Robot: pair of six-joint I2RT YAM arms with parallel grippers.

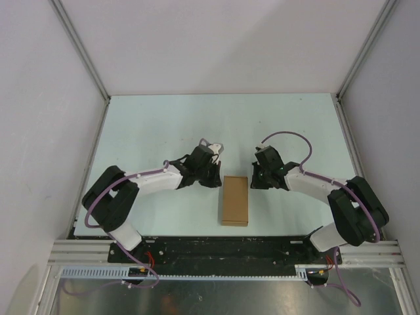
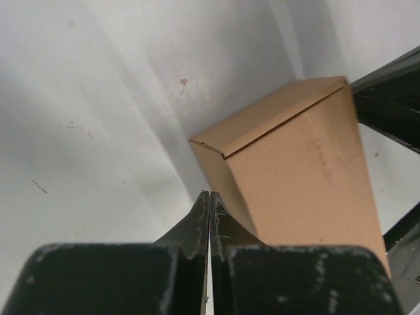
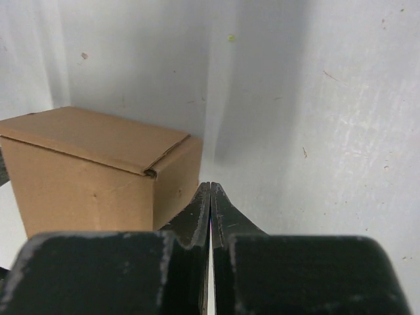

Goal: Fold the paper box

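Note:
The paper box (image 1: 235, 200) is a closed brown kraft carton lying flat on the table between the arms. It shows at the right of the left wrist view (image 2: 295, 164) and at the left of the right wrist view (image 3: 98, 170). My left gripper (image 1: 215, 180) is shut and empty, just left of the box's far end; its tips (image 2: 209, 195) sit beside the box's side wall. My right gripper (image 1: 254, 182) is shut and empty, just right of the box's far end; its tips (image 3: 209, 186) sit beside the box's corner.
The pale table (image 1: 164, 125) is walled by white panels on three sides. A black rail (image 1: 223, 248) runs along the near edge by the arm bases. Part of the right arm (image 2: 394, 98) shows behind the box in the left wrist view.

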